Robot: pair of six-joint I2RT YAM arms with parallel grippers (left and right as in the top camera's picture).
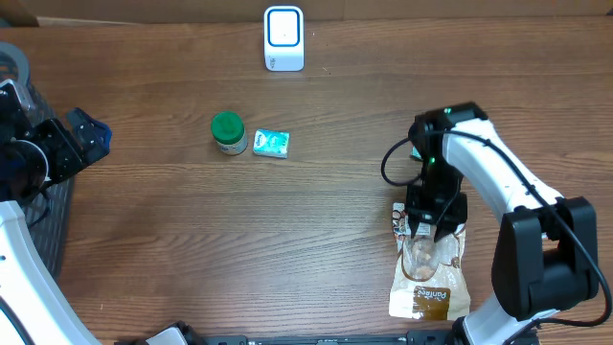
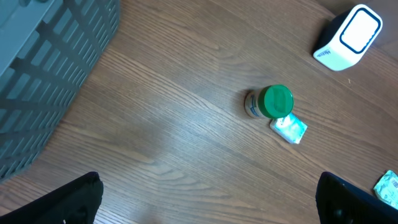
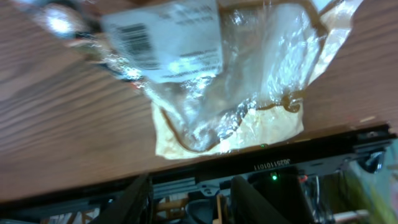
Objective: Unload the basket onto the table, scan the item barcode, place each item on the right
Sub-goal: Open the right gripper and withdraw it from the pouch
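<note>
Right gripper [image 1: 421, 235] over the snack bag [image 1: 433, 295]; left gripper [image 2: 208, 205] spread wide

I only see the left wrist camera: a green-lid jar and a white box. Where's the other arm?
Observer: The right end effector is right over a snack bag, on the robot's right side.
Operator: Does the bag have a barcode?
Observer: Yes, the right wrist view shows a barcode on it.
Operator: Is it near the white box?
Observer: No, that scanner stands far across from the bag.
</note>
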